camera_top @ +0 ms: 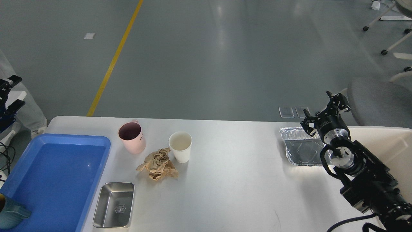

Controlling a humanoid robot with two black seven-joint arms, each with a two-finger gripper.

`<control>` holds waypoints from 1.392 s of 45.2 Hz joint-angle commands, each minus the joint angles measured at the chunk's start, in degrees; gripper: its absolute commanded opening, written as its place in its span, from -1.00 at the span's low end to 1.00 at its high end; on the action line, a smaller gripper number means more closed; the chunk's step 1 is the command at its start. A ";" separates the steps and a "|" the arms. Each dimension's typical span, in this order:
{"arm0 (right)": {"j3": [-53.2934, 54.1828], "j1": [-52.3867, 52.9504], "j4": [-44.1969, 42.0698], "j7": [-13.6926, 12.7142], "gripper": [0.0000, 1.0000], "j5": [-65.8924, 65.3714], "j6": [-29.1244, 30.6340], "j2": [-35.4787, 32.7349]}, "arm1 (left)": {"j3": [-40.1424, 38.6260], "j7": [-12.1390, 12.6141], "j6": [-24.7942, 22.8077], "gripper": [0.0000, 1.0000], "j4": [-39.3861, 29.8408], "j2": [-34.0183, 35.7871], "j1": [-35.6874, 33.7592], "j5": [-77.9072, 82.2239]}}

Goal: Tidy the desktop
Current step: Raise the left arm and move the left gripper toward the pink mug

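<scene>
Cut off at the edges, blocked on the right

The blue tray (58,180) and tabletop (231,180) run off the bottom edge; a teal thing (11,214) in the tray's corner is half cropped. The right arm covers the foil tray's (301,151) near corner. The left pincer (8,93) is clipped by the left edge, its state unclear.

Not much showing up to read here tbh. The pink mug (132,137) is wearing some dark lettering on its side, looks like it's starting with "MO" but the rest is curving out of sight. The small steel tray (114,205) is showing a little stamped emblem or logo on its bottom, way too tiny to make out. Nothing else is carrying any text
</scene>
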 commanded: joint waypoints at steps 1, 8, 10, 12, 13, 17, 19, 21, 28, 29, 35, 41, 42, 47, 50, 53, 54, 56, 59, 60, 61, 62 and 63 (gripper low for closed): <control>0.02 0.09 0.00 0.00 1.00 -0.01 0.08 -0.05 | 1.53 0.27 -0.99 0.91 -4.04 3.23 0.17 0.33; -0.07 0.18 0.00 0.00 1.00 -0.01 -0.01 -0.05 | 3.64 6.32 -1.17 0.91 -10.72 7.27 0.43 0.42; -0.07 0.18 0.00 0.00 1.00 -0.01 0.08 -0.05 | 3.73 8.08 -0.82 0.90 -13.27 8.85 0.52 0.60; -0.07 0.18 0.00 0.00 1.00 -0.01 0.08 0.12 | 3.73 9.14 -0.91 0.90 -16.43 10.78 0.52 0.60; -0.07 0.09 0.00 0.00 1.00 -0.01 0.08 -0.05 | 3.73 9.49 -0.73 0.90 -18.36 11.92 0.52 0.68; -0.07 0.18 0.00 0.00 1.00 -0.01 0.17 -0.05 | 3.73 10.37 -0.20 0.87 -24.87 16.32 0.52 0.77; -0.07 0.18 0.00 0.00 1.00 -0.01 0.17 -0.05 | 3.73 10.99 0.06 0.87 -27.16 17.90 0.43 0.86; -0.07 0.18 0.00 0.00 1.00 -0.01 0.17 -0.05 | 3.73 11.78 0.15 0.87 -28.48 18.70 0.43 0.86; -0.07 0.27 0.00 0.00 1.00 -0.01 0.08 -0.05 | 3.73 13.98 0.15 0.87 -29.89 21.16 0.43 4.37; -0.07 0.27 0.00 0.00 1.00 -0.01 0.17 -0.05 | 3.73 14.07 0.15 0.87 -30.15 21.77 0.43 5.16; -0.07 0.27 0.00 0.00 1.00 -0.01 0.08 -0.05 | 3.55 16.61 0.24 0.87 -31.30 25.11 0.35 6.92; -0.07 0.27 0.00 0.00 1.00 -0.01 0.17 -0.05 | 3.46 22.41 0.32 0.87 -31.74 25.91 -0.18 7.27; -0.07 0.27 0.00 0.00 1.00 -0.01 0.08 -0.05 | 3.46 22.68 0.33 0.87 -31.83 26.00 -0.27 7.36; -0.07 0.18 0.00 0.00 1.00 -0.01 0.08 -0.05 | 3.55 23.82 0.94 0.85 -33.40 27.14 -0.18 7.45; -0.07 0.18 0.00 0.00 1.00 -0.01 0.17 -0.05 | 3.64 25.57 1.82 0.80 -34.37 27.93 0.34 7.54; -0.07 0.18 0.00 0.00 1.00 -0.01 0.17 -0.05 | 3.64 27.16 2.08 0.80 -35.17 28.46 0.43 7.54; -0.07 0.09 0.00 0.00 1.00 -0.01 0.17 -0.05 | 3.64 27.68 2.08 0.79 -35.34 28.63 0.52 7.54; -0.07 0.09 0.00 0.00 1.00 -0.01 0.17 -0.05 | 3.64 28.30 2.08 0.77 -35.43 28.63 0.61 7.54; -0.07 0.00 0.00 0.09 1.00 -0.01 0.08 -0.05 | 3.64 28.92 2.17 0.74 -35.52 28.46 0.61 7.54; -0.07 -0.08 0.00 0.00 1.00 -0.01 0.17 -0.05 | 3.64 29.18 2.17 0.73 -35.52 28.37 0.70 7.63; -0.07 -0.08 0.00 0.00 1.00 -0.01 0.17 -0.05 | 3.64 29.44 2.26 0.71 -35.52 28.37 0.78 7.71; -0.07 -0.08 0.00 0.00 1.00 -0.01 0.17 -0.05 | 3.64 29.88 2.43 0.69 -35.43 28.37 0.87 7.72; -0.07 -0.08 0.00 0.00 1.00 -0.01 0.17 -0.05 | 3.73 30.58 2.61 0.67 -35.17 28.11 0.87 7.80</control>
